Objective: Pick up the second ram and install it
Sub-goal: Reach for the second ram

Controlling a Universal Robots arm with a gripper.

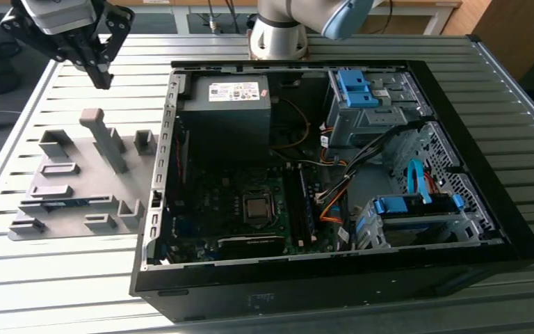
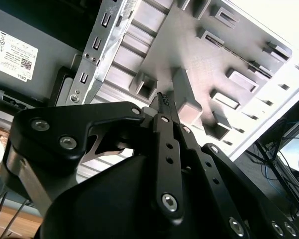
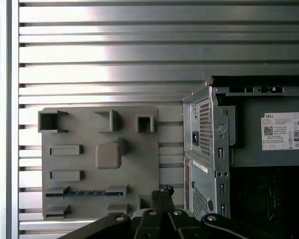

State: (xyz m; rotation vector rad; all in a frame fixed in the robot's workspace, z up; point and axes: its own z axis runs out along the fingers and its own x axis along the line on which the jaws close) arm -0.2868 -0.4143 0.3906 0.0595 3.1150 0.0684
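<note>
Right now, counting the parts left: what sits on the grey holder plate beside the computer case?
A blue ram stick lies in one slot of the grey holder plate. The gripper covers part of the plate's edge, hiding that bit.

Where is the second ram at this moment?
The second ram sits in a slot of the grey holder on the table, to the exterior view's left of the open computer case.

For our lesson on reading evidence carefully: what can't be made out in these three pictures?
1. Exterior view: whether the memory slots hold a stick; dark, too small.
2. First wrist view: the second ram is seen edge-on, its chips hidden.
3. First wrist view: the gripper covers part of the grey tray.
</note>
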